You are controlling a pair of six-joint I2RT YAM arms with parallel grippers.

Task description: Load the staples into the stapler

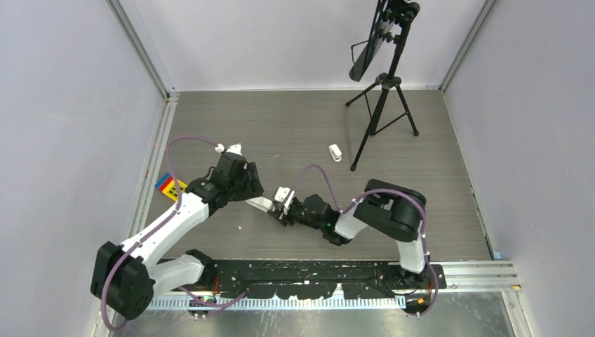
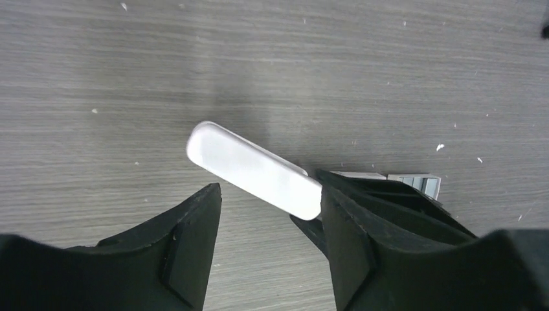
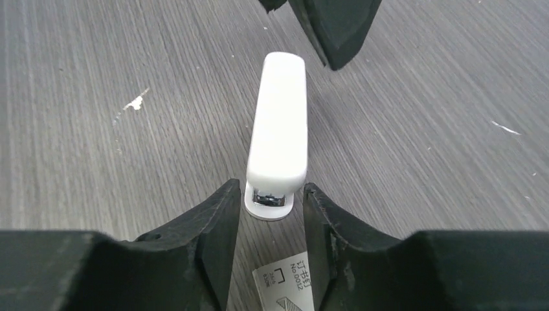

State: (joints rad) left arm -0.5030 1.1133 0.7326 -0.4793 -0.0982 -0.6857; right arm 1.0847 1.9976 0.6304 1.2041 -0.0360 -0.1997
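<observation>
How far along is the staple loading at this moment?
Done: possibly nothing; the stapler is closed, so its channel is hidden. In hand: the right hand flanks the stapler's near end, grip unclear; the left hand stands open around the far end. Left: the staple box lies beneath the right hand, so opening the stapler and feeding a strip apparently remain.

Grey wood-grain worktop (image 1: pixel 295 119); black tripod stand (image 1: pixel 387 80), far right; short white plastic stapler (image 1: pixel 335 152) just left of it; multicoloured block (image 1: pixel 166 185), left edge.
</observation>
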